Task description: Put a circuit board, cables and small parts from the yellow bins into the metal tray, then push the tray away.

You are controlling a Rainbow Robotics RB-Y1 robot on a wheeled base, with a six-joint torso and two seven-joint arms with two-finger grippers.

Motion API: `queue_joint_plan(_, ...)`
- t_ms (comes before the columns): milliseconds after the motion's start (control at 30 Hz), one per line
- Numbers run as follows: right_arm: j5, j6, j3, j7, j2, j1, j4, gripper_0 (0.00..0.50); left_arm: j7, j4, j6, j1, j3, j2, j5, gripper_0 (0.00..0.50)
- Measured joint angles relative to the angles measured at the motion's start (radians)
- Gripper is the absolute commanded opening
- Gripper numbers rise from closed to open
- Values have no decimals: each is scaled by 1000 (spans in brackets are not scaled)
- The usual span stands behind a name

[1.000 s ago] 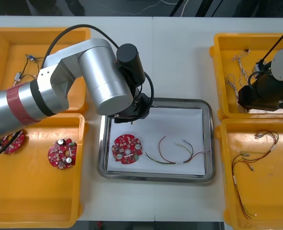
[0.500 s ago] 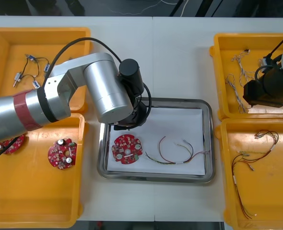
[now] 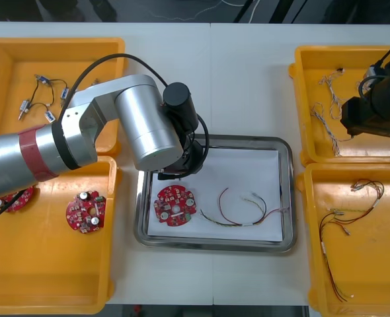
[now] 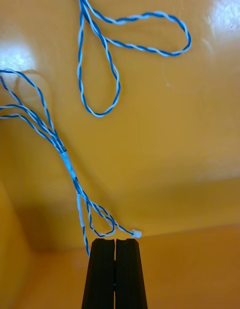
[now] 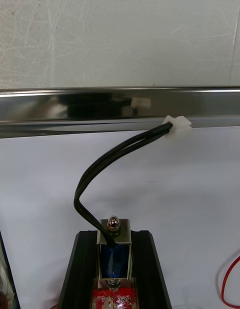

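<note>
Left gripper [image 5: 114,235] pinching small metal part [image 5: 114,246], metal tray [image 3: 285,146] far-left corner. Right gripper [image 4: 115,243] pressed together on twisted blue and white cable [image 4: 67,160], far right yellow bin [image 3: 334,49].

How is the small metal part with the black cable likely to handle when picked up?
Held in the left pincer, the small metal part looks rigid and probably dense. Its black cable arches unsupported, so likely springy; the white plug may drag.
</note>
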Motion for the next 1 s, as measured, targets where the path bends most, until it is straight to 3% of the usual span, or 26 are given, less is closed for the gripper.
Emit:
queue_joint_plan(33,0,7,-2,0,0,-8,0,0,0,0,0,0,0,0,0,265)
queue_joint_plan(100,0,22,-2,0,-1,-23,0,0,0,0,-3,0,0,0,0,373)
queue_joint_plan(133,0,26,-2,0,-1,-28,0,0,0,0,-4,0,0,0,0,398)
queue_joint_plan(167,0,27,-2,0,-1,-32,0,0,0,0,-5,0,0,0,0,468)
queue_joint_plan(200,0,28,-2,1,-1,-36,0,0,0,0,-5,0,0,0,0,500)
queue_joint_plan(733,4,-2,-18,9,-25,-39,0,0,1,-4,-12,0,2,2,3,500)
queue_joint_plan(1000,4,-85,-18,72,-69,-24,2,0,1,-85,122,0,112,34,73,500)
